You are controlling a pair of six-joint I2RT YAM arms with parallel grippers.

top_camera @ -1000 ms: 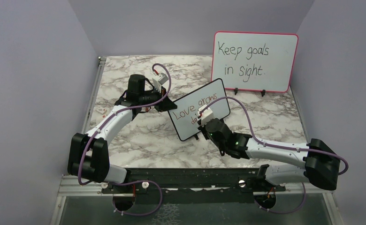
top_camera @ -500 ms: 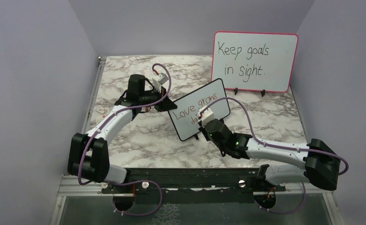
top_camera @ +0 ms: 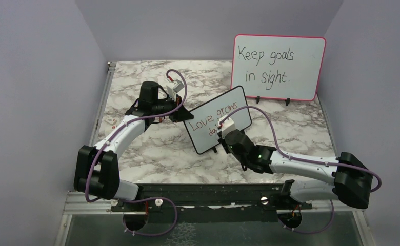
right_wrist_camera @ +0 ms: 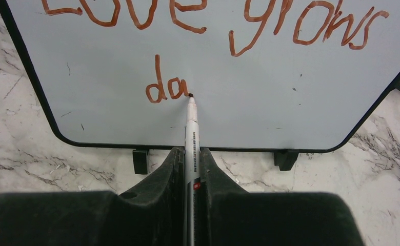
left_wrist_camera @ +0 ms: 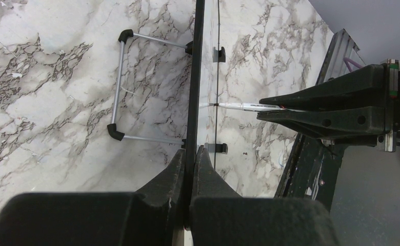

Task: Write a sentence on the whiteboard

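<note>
The black-framed whiteboard (top_camera: 208,115) stands tilted mid-table; it also shows in the right wrist view (right_wrist_camera: 270,102) and edge-on in the left wrist view (left_wrist_camera: 194,77). The reddish-brown sentence (right_wrist_camera: 208,15) reads "Love grows" with "da" (right_wrist_camera: 164,87) below. My left gripper (left_wrist_camera: 189,154) is shut on the board's left edge. My right gripper (right_wrist_camera: 190,154) is shut on a white marker (right_wrist_camera: 191,133), its tip touching the board just right of the "a". The marker also shows in the left wrist view (left_wrist_camera: 249,106).
The pink-framed board (top_camera: 277,66) reading "Keep goals in sight" stands at the back right. A metal stand (left_wrist_camera: 120,87) props the small board from behind. The black rail (top_camera: 208,197) runs along the near table edge.
My right gripper and marker have shifted slightly right along the second line; the "da" has grown. The left arm has not moved.
</note>
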